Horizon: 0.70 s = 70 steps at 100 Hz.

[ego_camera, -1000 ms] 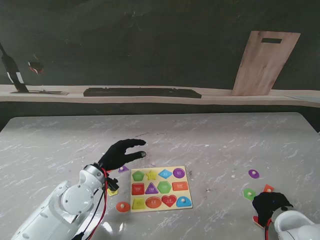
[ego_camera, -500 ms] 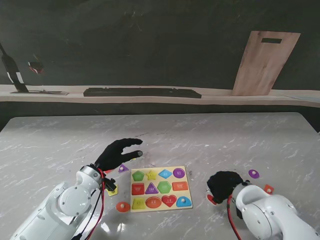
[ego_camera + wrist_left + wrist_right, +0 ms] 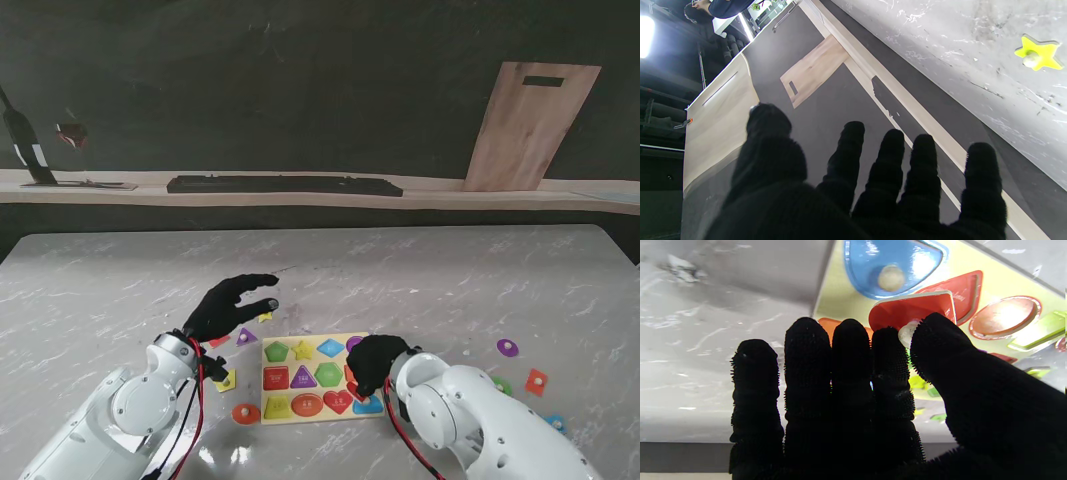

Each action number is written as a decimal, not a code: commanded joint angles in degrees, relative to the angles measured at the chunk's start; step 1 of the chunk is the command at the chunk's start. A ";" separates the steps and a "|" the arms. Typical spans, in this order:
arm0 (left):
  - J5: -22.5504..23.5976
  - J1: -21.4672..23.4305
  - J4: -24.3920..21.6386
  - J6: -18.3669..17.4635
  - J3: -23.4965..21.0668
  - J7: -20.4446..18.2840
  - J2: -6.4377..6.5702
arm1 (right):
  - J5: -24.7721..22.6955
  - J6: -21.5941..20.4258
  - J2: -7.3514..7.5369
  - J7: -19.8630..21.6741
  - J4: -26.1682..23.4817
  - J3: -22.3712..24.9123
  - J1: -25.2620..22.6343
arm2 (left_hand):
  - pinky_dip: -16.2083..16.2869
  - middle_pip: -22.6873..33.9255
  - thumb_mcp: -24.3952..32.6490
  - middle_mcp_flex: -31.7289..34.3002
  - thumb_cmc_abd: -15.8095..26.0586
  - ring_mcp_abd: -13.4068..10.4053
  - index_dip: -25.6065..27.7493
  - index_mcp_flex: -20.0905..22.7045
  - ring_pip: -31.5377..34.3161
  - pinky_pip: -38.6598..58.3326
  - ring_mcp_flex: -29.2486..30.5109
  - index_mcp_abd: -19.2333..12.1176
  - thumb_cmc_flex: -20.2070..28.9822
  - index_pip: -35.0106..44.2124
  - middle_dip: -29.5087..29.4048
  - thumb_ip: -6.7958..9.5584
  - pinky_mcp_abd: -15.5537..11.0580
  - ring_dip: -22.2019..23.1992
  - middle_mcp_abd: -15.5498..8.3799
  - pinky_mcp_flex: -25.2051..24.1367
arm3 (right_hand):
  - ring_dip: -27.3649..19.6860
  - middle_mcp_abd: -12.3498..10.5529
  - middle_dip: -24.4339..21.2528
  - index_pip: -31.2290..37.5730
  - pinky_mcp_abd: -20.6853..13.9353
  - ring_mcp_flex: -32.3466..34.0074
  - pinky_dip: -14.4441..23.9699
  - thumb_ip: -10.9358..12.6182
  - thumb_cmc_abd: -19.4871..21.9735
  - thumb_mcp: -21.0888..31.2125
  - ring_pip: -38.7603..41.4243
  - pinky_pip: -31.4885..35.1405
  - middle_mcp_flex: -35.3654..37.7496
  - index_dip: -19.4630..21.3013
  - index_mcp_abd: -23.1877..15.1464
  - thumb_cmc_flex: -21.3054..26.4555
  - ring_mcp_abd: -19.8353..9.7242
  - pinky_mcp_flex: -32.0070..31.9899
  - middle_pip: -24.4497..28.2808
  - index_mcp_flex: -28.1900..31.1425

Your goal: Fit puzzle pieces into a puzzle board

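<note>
The yellow puzzle board [image 3: 318, 343] lies in front of me with coloured shape recesses. My right hand [image 3: 375, 362] hovers over its right side, thumb and forefinger shut on the white knob of a red piece [image 3: 913, 308]. In the right wrist view that piece hangs just over the red recess [image 3: 968, 285], beside a seated blue piece [image 3: 890, 273]. Left of the board, my left hand [image 3: 232, 305] is raised off the table, open with fingers spread [image 3: 857, 186] and nothing in it. A yellow star [image 3: 1037, 53] lies on the table beyond its fingertips.
Loose pieces lie left of the board: an orange disc [image 3: 246, 413], a yellow piece [image 3: 226, 381] and a purple triangle [image 3: 245, 337]. To the right are a purple disc [image 3: 508, 347], a red square [image 3: 536, 380] and a green piece [image 3: 500, 384]. A wooden board [image 3: 530, 125] leans on the back wall.
My right hand has swept left from the table's near right corner to over the board, carrying the red piece. The left hand has drawn back slightly.
</note>
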 commanded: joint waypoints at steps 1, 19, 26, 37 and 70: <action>-0.17 0.21 -0.27 -0.03 -0.08 0.18 -0.17 | 0.53 -0.04 -0.81 -0.23 0.27 -1.01 0.10 | -0.07 -0.22 -0.53 -0.24 1.55 0.40 0.53 1.08 0.99 1.25 1.10 -1.33 -0.32 -0.02 0.16 1.85 -9.42 0.82 -0.25 -0.45 | 0.60 3.81 0.48 1.01 2.80 1.58 1.13 1.58 1.38 2.66 1.97 2.23 0.32 1.52 -1.20 3.21 0.36 0.27 1.95 1.97; -0.20 0.12 -0.29 0.20 0.03 0.17 -0.18 | 2.92 0.62 -1.08 -1.57 2.47 -4.95 3.14 | -0.06 -0.22 -0.53 -0.21 1.58 0.35 0.52 1.06 1.01 1.30 1.10 -1.39 -0.39 -0.02 0.16 1.85 -9.38 0.83 -0.37 -0.46 | 0.54 3.76 0.47 0.92 2.79 1.48 1.19 1.68 1.42 2.56 2.01 2.27 0.17 1.63 -1.26 3.21 0.35 0.15 1.98 1.93; -0.18 0.09 -0.25 0.20 0.06 0.19 -0.19 | 3.69 0.84 -1.22 -2.19 3.33 -6.29 4.21 | -0.07 -0.24 -0.51 -0.22 1.58 0.34 0.52 1.09 1.00 1.28 1.11 -1.26 -0.38 -0.02 0.15 1.86 -9.38 0.82 -0.19 -0.50 | 0.52 3.76 0.47 0.90 2.77 1.47 1.21 1.71 1.44 2.57 2.03 2.31 0.15 1.66 -1.29 3.24 0.35 0.15 2.00 1.91; -0.25 0.06 -0.19 0.11 0.08 0.17 -0.19 | 3.94 0.86 -1.26 -2.41 4.28 -7.66 5.37 | -0.08 -0.26 -0.53 -0.23 1.60 0.39 0.51 1.12 1.00 1.28 1.09 -1.27 -0.48 -0.04 0.15 1.85 -9.32 0.83 -0.26 -0.51 | 0.50 3.71 0.48 0.88 2.74 1.45 1.24 1.75 1.44 2.53 2.04 2.34 0.07 1.72 -1.36 3.24 0.34 0.14 2.04 1.83; -0.13 0.14 -0.32 0.21 0.05 0.34 -0.21 | 4.89 0.91 -1.19 -2.05 5.56 -9.60 6.78 | -0.11 -0.27 -0.52 -0.21 1.58 0.42 0.49 1.07 0.94 1.25 1.01 -1.17 -0.50 -0.17 0.16 1.86 -9.36 0.82 -0.19 -0.56 | 0.45 3.69 0.48 0.89 2.71 1.26 1.31 1.81 1.49 2.46 2.11 2.34 -0.06 1.87 -1.60 3.28 0.39 0.00 2.12 1.72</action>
